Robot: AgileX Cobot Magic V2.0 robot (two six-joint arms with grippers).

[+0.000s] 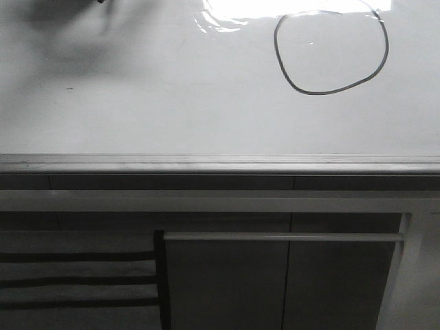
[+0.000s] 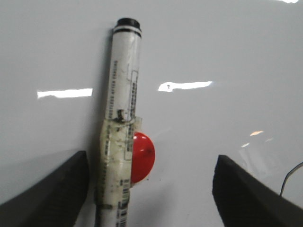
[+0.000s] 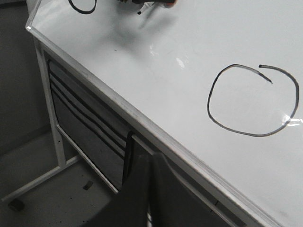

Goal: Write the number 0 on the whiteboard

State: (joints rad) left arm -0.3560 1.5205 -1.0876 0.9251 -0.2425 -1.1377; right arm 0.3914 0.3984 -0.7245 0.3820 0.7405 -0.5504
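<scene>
Left tool (image 2: 151,189) spread wide over a marker; right tool (image 3: 149,189) pinched shut, holding nothing.

The marker (image 2: 124,94) lies on the whiteboard (image 2: 213,47) between the left fingers, touching neither, with a red ball (image 2: 142,156) taped to its barrel. The right tool hangs off the board's grey edge (image 3: 142,125), above dark cabinet panels (image 3: 85,142). The 0 (image 1: 331,51), a thin black loop not quite joined at its top, sits far right on the board, in glare (image 1: 289,8).
</scene>
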